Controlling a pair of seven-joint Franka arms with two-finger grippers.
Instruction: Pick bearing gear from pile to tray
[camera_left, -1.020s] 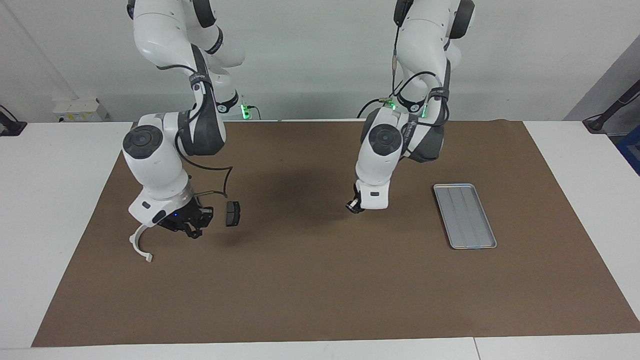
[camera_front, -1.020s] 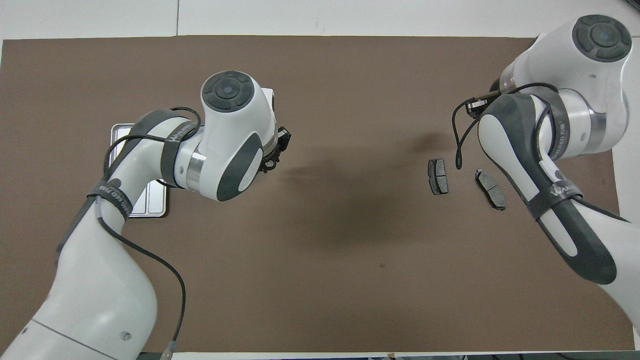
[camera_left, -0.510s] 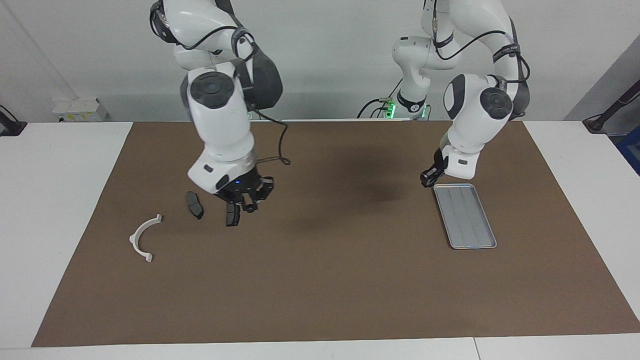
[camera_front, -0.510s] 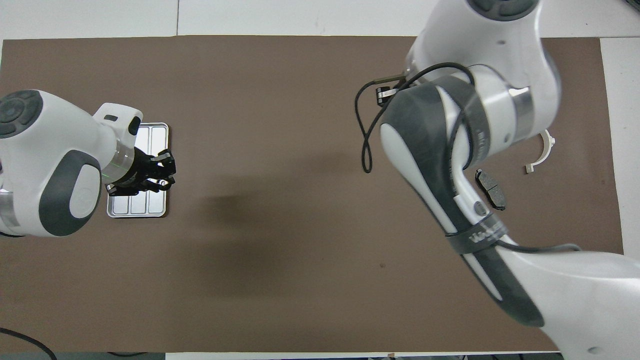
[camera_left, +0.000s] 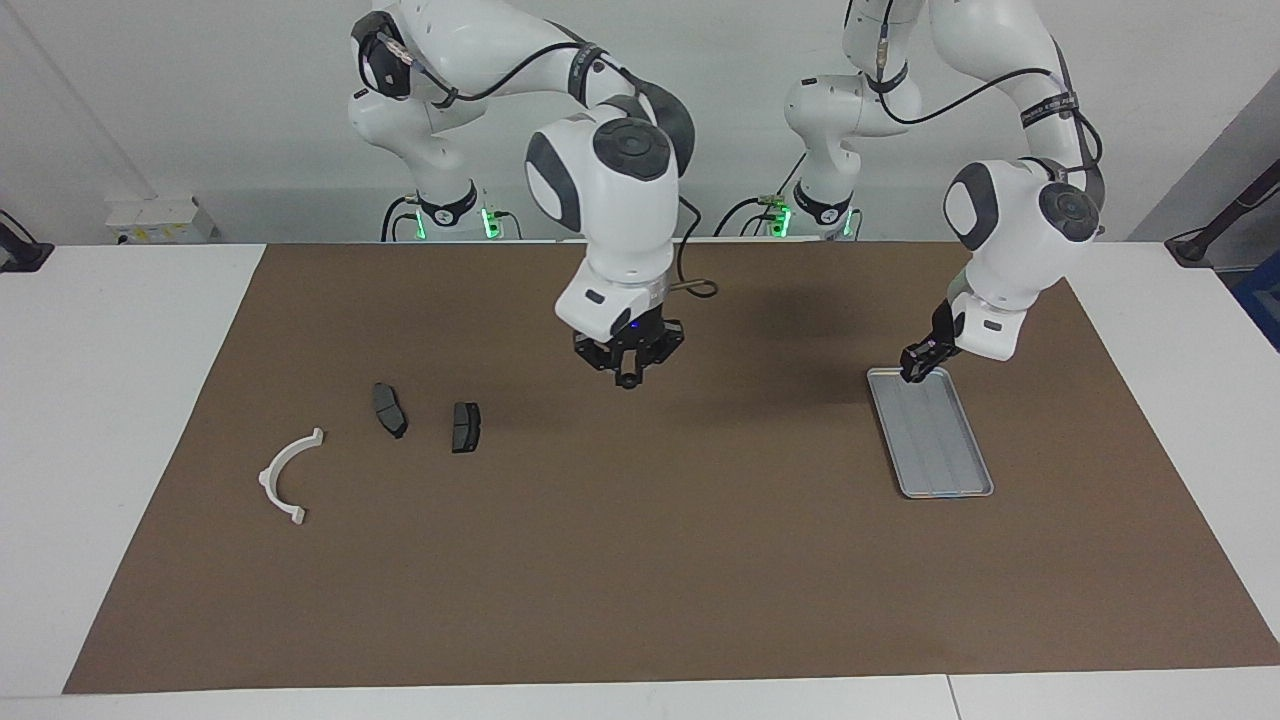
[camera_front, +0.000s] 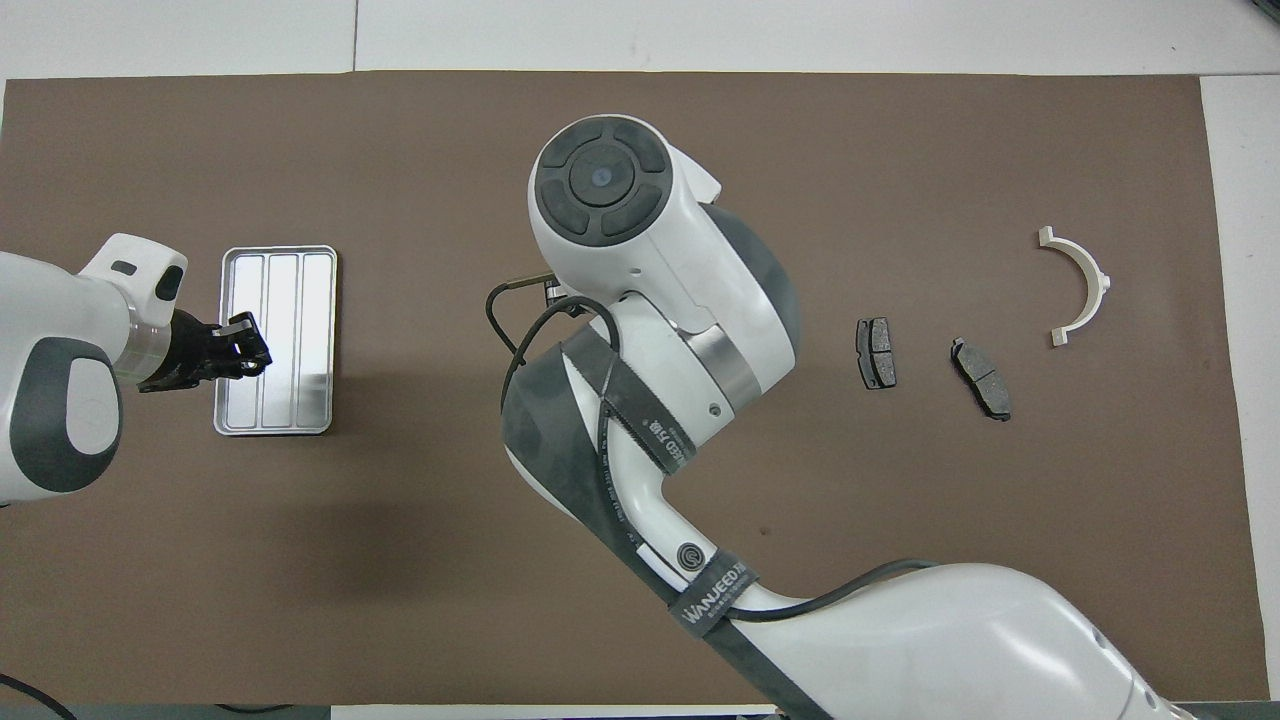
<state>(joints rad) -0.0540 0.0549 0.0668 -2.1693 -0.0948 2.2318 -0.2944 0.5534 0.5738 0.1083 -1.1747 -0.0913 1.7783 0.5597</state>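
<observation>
Hovering mid-mat, right claw (camera_left: 628, 377) clenched on a small dark bit, prob. a ring; tray (camera_left: 930, 432) looks empty; left claw (camera_left: 915, 362), grip unclear, over its edge.

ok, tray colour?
Silver-grey metal tray with lengthwise ridges; it shows best in the overhead view.

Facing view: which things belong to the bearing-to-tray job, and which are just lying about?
Job: tray; left gripper over its end; right gripper over the mat middle.
Lying about, untouched pile parts: white half-ring bracket; two dark brake-pad plates.
</observation>
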